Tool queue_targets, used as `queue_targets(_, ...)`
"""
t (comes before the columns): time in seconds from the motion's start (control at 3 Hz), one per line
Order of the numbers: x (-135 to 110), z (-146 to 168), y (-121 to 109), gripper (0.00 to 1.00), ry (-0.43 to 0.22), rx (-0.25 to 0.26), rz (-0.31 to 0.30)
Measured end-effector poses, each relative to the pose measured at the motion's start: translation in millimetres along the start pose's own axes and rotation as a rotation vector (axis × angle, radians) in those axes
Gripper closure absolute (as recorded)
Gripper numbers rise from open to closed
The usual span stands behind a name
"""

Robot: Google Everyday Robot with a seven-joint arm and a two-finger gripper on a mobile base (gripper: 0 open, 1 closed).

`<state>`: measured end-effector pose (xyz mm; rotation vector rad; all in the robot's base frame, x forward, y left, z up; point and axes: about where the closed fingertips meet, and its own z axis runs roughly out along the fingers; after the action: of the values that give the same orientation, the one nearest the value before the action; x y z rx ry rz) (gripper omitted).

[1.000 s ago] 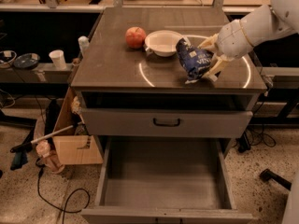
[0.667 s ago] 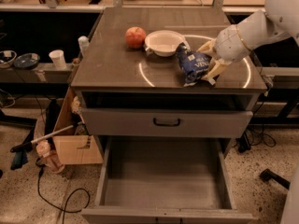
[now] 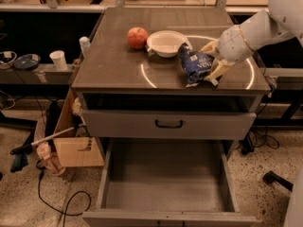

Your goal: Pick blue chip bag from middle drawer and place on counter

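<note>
1. The pale two-finger pincer [image 3: 211, 60] is opening to let go of the dark-blue glossy foil chip bag [image 3: 195, 65], at its 3 o'clock side.
2. The bag touches the grey-brown square counter [image 3: 113, 65], at 4 o'clock from the white round bowl [image 3: 165, 42].

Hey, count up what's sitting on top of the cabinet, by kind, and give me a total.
Apple: 1
White bowl: 1
Blue chip bag: 1
Total: 3 on the counter
The gripper is at the bag's right end, not counted.
</note>
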<state>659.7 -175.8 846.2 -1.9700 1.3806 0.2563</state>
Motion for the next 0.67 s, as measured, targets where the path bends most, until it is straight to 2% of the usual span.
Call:
queue_targets(0.33, 0.0, 0.1, 0.0, 0.28, 0.0, 0.0, 0.0)
queue_targets(0.67, 0.0, 0.2, 0.0, 0.0, 0.0, 0.0, 0.0)
